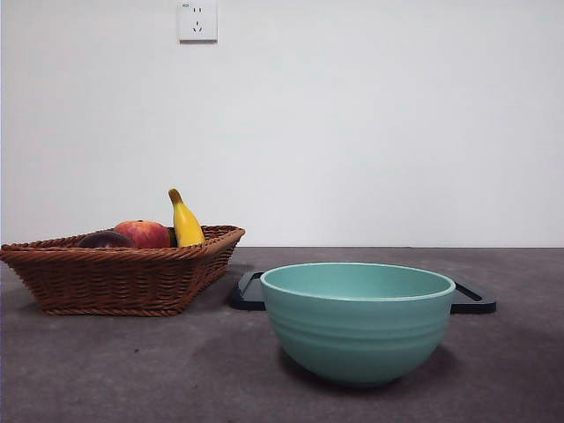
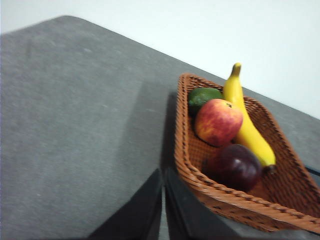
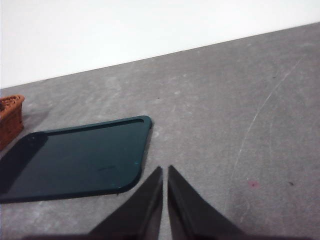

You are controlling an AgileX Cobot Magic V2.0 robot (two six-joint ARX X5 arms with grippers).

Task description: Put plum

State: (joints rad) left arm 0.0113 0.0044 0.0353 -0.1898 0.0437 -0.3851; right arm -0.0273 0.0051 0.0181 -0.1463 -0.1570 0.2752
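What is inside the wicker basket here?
The basket holds the plum, a red-yellow fruit, a banana and a green fruit partly covered behind the red-yellow one. Anything beneath them is hidden.

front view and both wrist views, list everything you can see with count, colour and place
basket: 1, brown wicker, on the table, beside the tray
plum: 1, dark maroon, in the basket
red-yellow fruit: 1, in the basket, next to the plum
banana: 1, yellow, in the basket, tip sticking up
green fruit: 1, in the basket, partly hidden
bowl: 1, teal, on the table, in front of the tray
tray: 1, dark, flat on the table
wall socket: 1, white
left pincer: shut, over the table beside the basket
right pincer: shut, beside the tray
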